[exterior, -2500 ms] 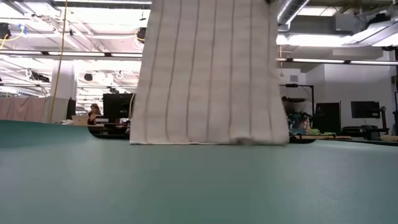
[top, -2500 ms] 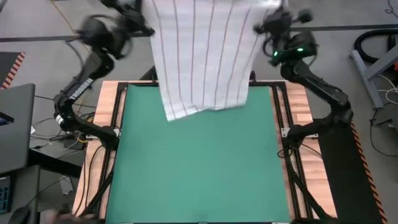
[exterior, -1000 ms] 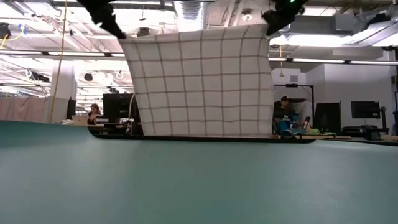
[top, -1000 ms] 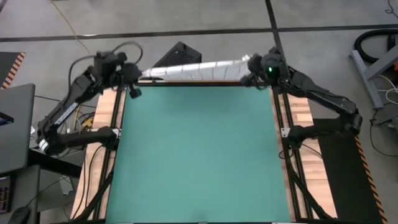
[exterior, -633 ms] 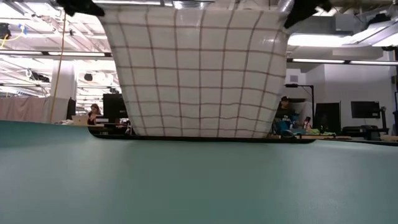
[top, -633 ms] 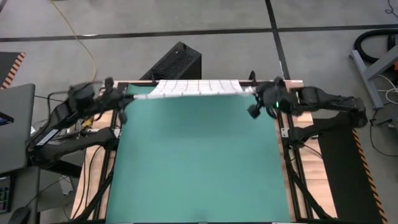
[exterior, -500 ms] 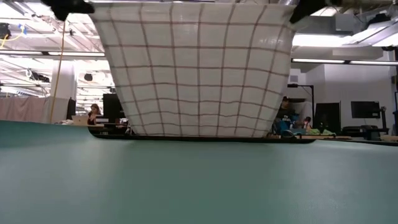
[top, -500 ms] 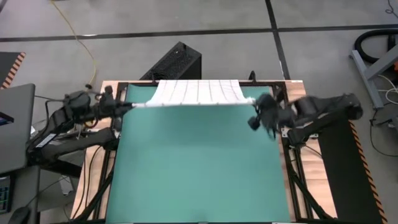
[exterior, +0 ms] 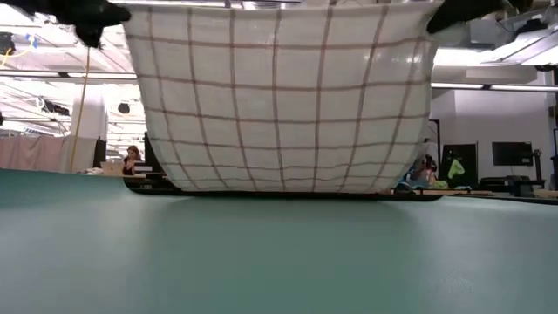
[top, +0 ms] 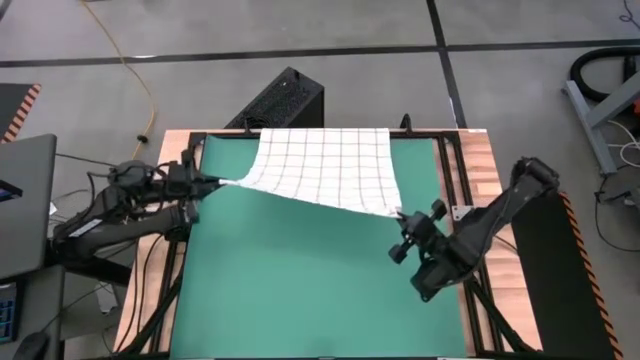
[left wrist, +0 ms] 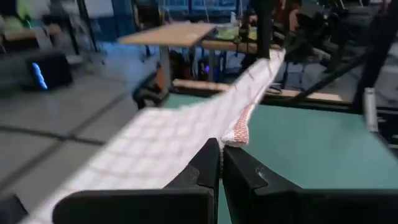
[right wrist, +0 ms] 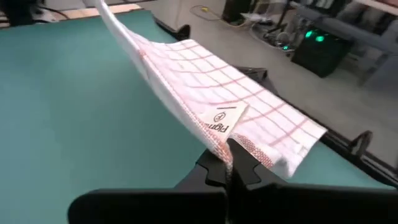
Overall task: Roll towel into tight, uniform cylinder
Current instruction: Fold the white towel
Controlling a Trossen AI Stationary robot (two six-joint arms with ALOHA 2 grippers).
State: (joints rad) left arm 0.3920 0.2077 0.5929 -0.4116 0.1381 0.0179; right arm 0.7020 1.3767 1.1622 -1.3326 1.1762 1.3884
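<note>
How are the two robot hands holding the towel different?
The left gripper pinches a towel corner near the green mat's left edge; the right gripper pinches the other corner closer to the front, near the right edge. The left arm reaches in high from the side; the right arm comes up from the front right. Both are shut on the towel, holding it stretched.

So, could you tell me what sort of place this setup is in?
Probably an open robotics lab or workshop: exposed ceiling pipes and strip lights, desks with monitors behind the green mat, and a bare concrete floor.

One towel (top: 320,168) — two pincers: left pincer (top: 206,181), right pincer (top: 399,215) — one green mat (top: 300,290).
</note>
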